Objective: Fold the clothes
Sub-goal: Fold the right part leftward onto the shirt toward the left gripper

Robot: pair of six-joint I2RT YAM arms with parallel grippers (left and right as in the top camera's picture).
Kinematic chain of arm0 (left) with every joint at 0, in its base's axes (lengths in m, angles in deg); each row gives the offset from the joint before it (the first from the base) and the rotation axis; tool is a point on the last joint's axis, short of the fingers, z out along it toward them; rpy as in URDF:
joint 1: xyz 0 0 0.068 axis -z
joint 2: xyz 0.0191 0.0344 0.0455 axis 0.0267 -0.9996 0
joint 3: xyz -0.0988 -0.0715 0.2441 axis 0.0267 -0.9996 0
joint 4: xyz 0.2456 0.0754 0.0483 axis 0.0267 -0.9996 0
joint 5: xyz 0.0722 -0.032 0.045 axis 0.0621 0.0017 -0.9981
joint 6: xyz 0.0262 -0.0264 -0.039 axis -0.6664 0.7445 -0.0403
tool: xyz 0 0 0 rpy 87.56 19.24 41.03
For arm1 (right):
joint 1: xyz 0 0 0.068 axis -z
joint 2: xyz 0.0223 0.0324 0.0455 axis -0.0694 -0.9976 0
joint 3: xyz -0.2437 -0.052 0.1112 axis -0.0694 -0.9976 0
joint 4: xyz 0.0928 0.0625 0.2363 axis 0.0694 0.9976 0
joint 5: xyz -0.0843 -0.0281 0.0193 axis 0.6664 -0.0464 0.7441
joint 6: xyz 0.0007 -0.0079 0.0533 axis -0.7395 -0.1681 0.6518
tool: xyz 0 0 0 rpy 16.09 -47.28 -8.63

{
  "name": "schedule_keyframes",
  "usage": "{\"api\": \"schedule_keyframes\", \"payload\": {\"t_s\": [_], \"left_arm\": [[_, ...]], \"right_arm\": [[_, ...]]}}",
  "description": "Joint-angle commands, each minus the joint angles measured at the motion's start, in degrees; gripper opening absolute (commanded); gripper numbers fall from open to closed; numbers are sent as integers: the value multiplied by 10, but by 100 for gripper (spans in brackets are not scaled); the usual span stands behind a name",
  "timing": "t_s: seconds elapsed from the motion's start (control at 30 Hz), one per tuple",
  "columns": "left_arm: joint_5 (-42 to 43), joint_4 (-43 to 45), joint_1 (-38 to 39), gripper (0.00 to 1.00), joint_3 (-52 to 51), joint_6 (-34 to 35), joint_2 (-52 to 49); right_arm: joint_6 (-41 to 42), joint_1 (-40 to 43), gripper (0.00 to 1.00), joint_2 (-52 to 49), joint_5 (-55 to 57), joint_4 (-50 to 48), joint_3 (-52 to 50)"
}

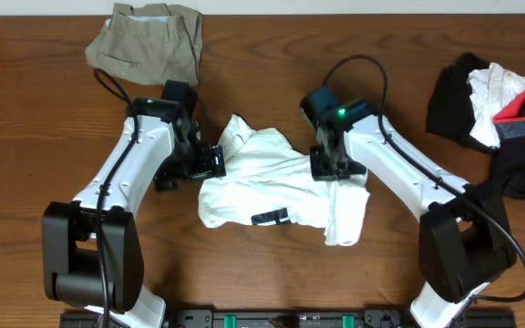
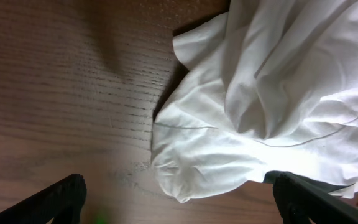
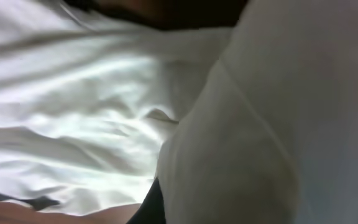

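a: so, looking at the white top (image 1: pixel 276 187) crumpled in the middle of the table (image 1: pixel 25 137), between the arms. any idea why grabbed from the right side?

b: probably to lift that edge and shake the bunching out before any folding. shows the right gripper (image 1: pixel 335 169) pinched shut on a fold of it, going by the cloth filling its wrist view.

a: and the left gripper (image 1: pixel 210 162)?

b: spread wide, holding nothing, parked just beside the cloth's left edge. guessing at a matching grab there, to stretch the thing flat.

a: what about the khaki piece (image 1: pixel 149 41) and the black, white and red heap (image 1: pixel 499 109)?

b: sitting well apart, likely to leave the work spot free. barely started overall.
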Motion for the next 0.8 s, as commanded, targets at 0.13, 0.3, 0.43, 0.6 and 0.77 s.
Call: {"api": "schedule_keyframes", "payload": {"t_s": [0.13,0.3,0.43,0.6,0.77], "left_arm": [[3,-3,-1,98,-2,-8,-4],[3,-3,-1,98,-2,-8,-4],[3,-3,-1,98,-2,-8,-4],[3,-3,-1,98,-2,-8,-4],[3,-3,-1,98,-2,-8,-4]], "right_arm": [[10,-31,2,-1,-16,-17,17],[12,-47,3,-1,-23,-43,17],[12,-59,14,-1,-24,-54,17],[12,-75,52,-14,-33,-57,15],[10,-83,58,-24,-63,-68,15]]}}
